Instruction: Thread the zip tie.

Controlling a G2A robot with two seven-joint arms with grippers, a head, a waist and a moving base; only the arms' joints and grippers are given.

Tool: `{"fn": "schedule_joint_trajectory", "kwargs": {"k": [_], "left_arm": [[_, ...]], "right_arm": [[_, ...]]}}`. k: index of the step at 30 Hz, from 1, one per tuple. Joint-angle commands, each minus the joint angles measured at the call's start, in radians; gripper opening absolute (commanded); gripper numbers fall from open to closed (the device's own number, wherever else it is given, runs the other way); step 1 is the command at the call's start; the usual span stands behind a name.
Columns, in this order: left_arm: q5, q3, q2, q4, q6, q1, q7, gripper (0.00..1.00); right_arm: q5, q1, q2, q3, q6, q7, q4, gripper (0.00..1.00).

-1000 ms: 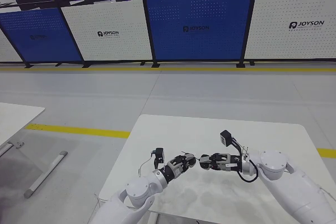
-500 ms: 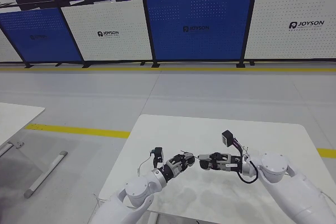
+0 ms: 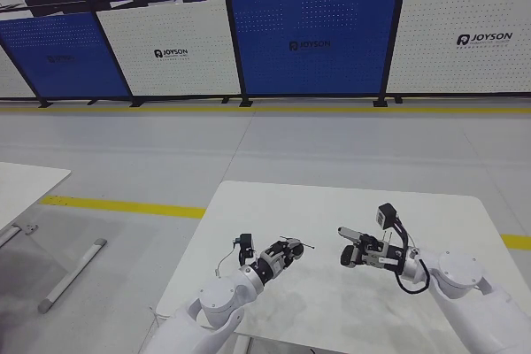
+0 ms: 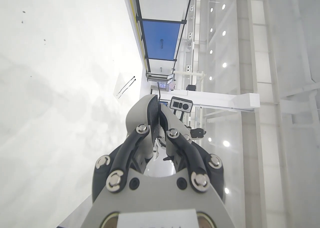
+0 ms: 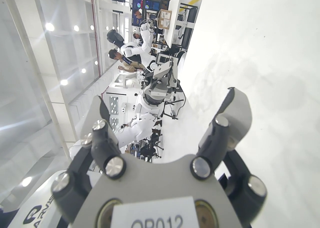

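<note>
So the zip tie (image 3: 303,245) is pinched in the left gripper (image 3: 288,251), held well above the table (image 3: 354,203) around its middle, with 1 thin black end poking out toward the right gripper (image 3: 346,247); in the left wrist view the fingers (image 4: 150,116) are clamped flat on the strap; the right gripper hangs apart from that free end, spread wide with nothing in it.

My read: the threading itself isn't visibly done; I can't tell if the tail is through the head, it's too small. Next move probably calls for the right gripper to come across the gap, line up square with the free end and pinch it, and that'll need fine aim since the strap is thin and will likely flex.

Room-wise it looks comfy; bare tabletop lies under and between the 2 grippers, and the far edge is well apart. The left side edge is nearer the left arm, so I'd work toward the middle.
</note>
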Motion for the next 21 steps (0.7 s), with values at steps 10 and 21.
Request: {"fn": "schedule_joint_trajectory", "kwargs": {"k": [10, 21], "left_arm": [[0.010, 0.002, -0.001, 0.005, -0.008, 0.000, 0.010, 0.00], [0.150, -0.020, 0.009, -0.007, -0.032, 0.035, 0.010, 0.00]], "right_arm": [[0.000, 0.000, 0.000, 0.000, 0.000, 0.000, 0.000, 1.00], [0.038, -0.081, 0.020, 0.093, -0.051, -0.061, -0.008, 1.00]]}}
